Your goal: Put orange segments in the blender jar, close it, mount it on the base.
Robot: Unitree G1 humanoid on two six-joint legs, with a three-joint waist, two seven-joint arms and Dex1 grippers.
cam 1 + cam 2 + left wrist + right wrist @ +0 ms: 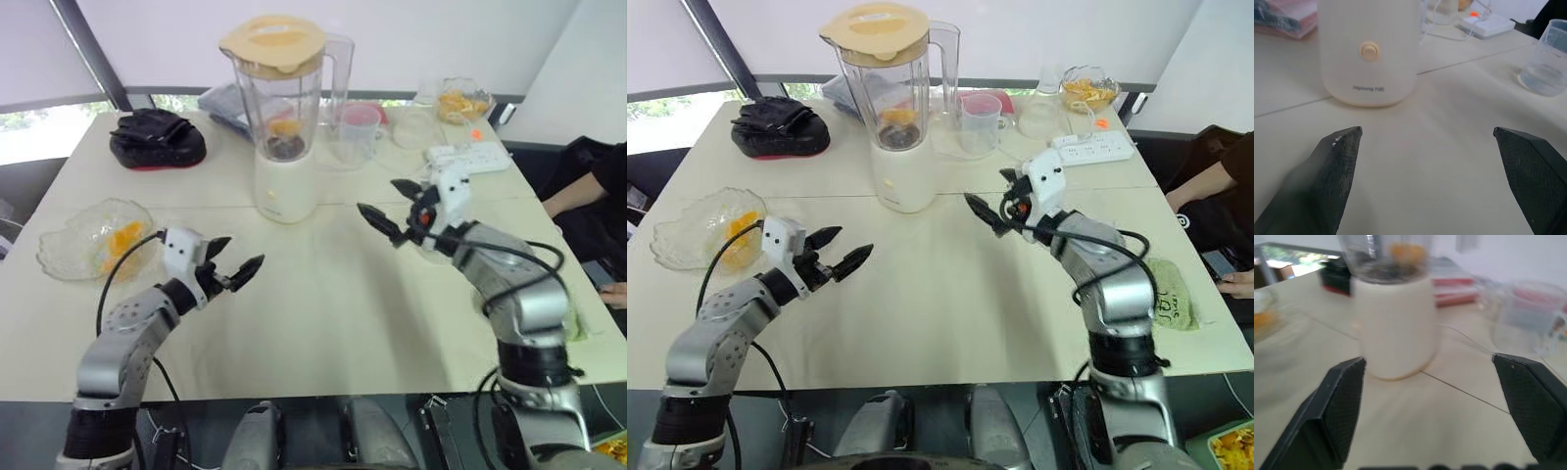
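Both my arms are raised over the cream table, forearms bent inward at the elbow, both grippers roughly level and angled toward the blender. My left gripper sits low on my left side, fingers spread wide, nothing between them, tips aimed forward and to my right. My right gripper is higher and a bit further out, also spread wide and empty, tips aimed forward and to my left; black cable loops along that forearm.

The blender jar is already seated upright on the base, centre of the table, ahead of and between the two grippers, apart from both. Pale yellow lid is on the jar. Orange segments sit low inside the jar, just above the dark blade area. Left wrist view: base straight ahead beyond my open fingers, round knob on its front. Right wrist view: same base, blurred, framed by my fingers.

Clear glass dish with orange pieces lies near my left arm. Small clear cup with a pink-red rim stands just right of the blender. Black bundle far left, white power strip and a glass bowl of yellow-orange scraps far right. A person's arm rests at the right table edge.
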